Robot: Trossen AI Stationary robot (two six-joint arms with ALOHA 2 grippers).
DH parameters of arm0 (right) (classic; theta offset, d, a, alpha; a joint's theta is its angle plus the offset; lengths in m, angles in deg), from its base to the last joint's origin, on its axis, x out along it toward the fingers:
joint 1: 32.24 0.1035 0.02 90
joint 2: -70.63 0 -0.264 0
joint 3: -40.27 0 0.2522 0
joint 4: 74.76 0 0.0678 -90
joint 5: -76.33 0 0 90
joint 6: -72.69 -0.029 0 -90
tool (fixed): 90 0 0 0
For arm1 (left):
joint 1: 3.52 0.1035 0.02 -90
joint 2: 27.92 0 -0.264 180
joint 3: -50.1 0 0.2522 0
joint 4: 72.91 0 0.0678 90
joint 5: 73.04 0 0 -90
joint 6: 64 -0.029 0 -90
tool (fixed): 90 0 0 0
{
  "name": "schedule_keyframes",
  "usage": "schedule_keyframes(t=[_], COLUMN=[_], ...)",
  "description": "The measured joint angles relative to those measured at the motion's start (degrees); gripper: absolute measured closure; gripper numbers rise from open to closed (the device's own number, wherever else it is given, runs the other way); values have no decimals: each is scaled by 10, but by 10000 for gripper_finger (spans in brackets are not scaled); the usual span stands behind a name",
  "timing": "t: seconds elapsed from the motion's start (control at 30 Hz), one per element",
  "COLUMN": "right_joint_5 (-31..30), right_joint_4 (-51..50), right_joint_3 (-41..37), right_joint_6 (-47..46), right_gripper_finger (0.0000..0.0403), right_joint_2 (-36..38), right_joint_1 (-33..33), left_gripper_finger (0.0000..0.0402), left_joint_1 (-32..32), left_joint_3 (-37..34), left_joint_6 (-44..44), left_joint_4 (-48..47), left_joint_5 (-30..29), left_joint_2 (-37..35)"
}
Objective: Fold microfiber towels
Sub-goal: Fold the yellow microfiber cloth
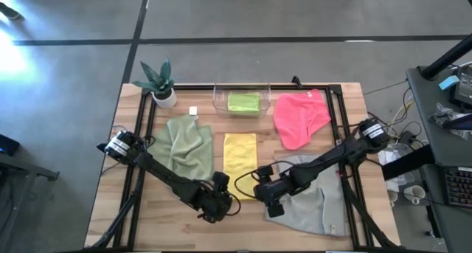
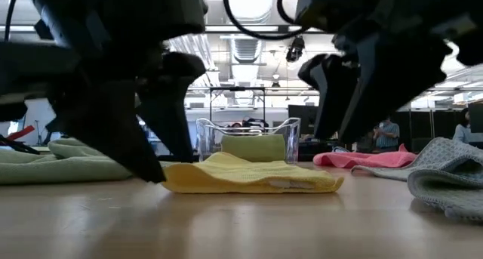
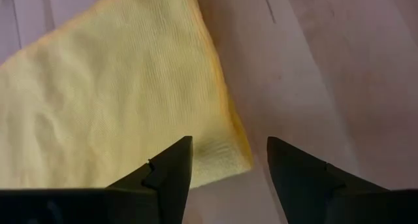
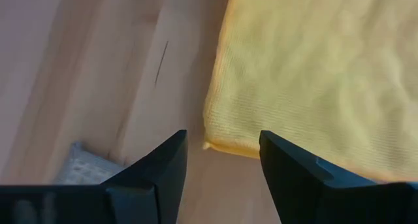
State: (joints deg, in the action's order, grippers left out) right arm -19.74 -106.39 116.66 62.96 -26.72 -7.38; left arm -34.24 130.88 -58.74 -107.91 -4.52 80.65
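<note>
Left hand and right hand, both with fingers apart and holding nothing, hover at the 2 near corners of the folded yellow towel, which lies mid-table between sage towel and grey towel.

No legible text, label, brand or number on anything in view.
</note>
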Motion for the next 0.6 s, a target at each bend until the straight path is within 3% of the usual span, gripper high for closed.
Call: schedule_keyframes(t=[0.6], right_joint_5=[-5], right_joint_4=[37], right_joint_3=[-2], right_joint_6=[40], right_gripper_finger=[223], right_joint_2=[-57], right_joint_1=[-6], left_gripper_finger=[220], left_joint_1=[19], left_joint_3=[-44], left_joint_6=[3], left_joint_4=[68], left_joint_5=[-1], left_joint_2=[-2])
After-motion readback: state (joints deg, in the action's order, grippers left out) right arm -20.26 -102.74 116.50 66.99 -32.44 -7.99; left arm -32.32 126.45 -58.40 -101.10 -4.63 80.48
